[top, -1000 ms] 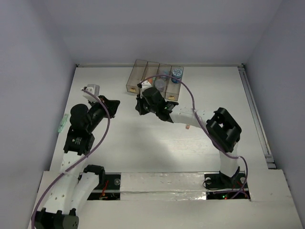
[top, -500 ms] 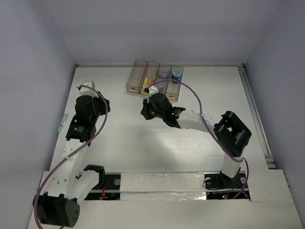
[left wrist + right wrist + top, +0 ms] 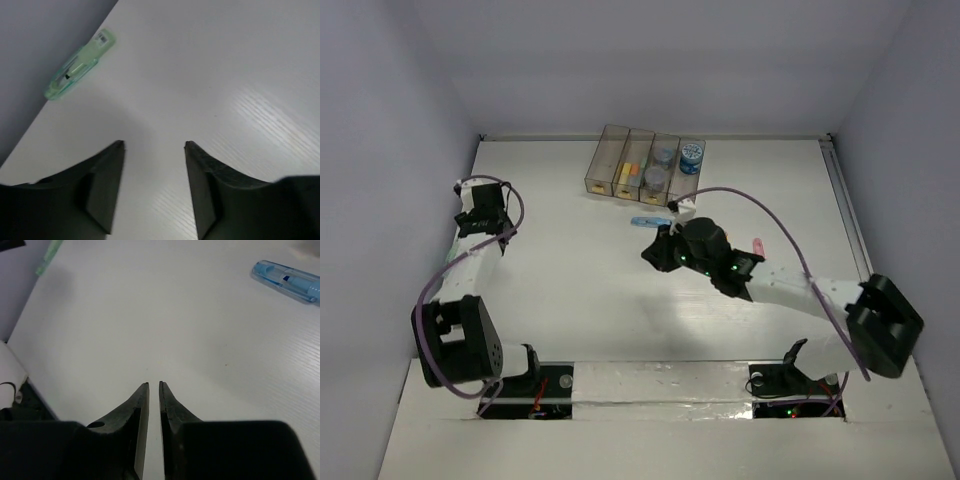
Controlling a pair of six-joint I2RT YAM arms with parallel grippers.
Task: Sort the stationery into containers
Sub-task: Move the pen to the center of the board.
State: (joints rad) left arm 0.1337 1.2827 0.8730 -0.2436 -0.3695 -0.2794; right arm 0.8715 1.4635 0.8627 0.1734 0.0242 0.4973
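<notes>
Top external view: we've got four smoky bins (image 3: pixel 603 158) in a row at upper middle, with yellow and orange sticks (image 3: pixel 627 173) in the second from the left and rolls (image 3: pixel 691 152) in the two right ones. A blue stick (image 3: pixel 648 221) lies on the table (image 3: pixel 570 290) just below them, and a pink stick (image 3: pixel 757 245) sits further right. Our left gripper (image 3: pixel 154 145) is parted fairly wide and empty, with a green stick (image 3: pixel 80 65) at the upper left of its view. Our right gripper (image 3: pixel 154 384) is barely cracked, empty too.

Table (image 3: pixel 570 290): open surface left of centre, passable. Obstacles: containers (image 3: pixel 620 165) in far row; blue stick (image 3: pixel 649 221) lying just before them; green stick (image 3: pixel 80 65) against left wall (image 3: pixel 390 200).
</notes>
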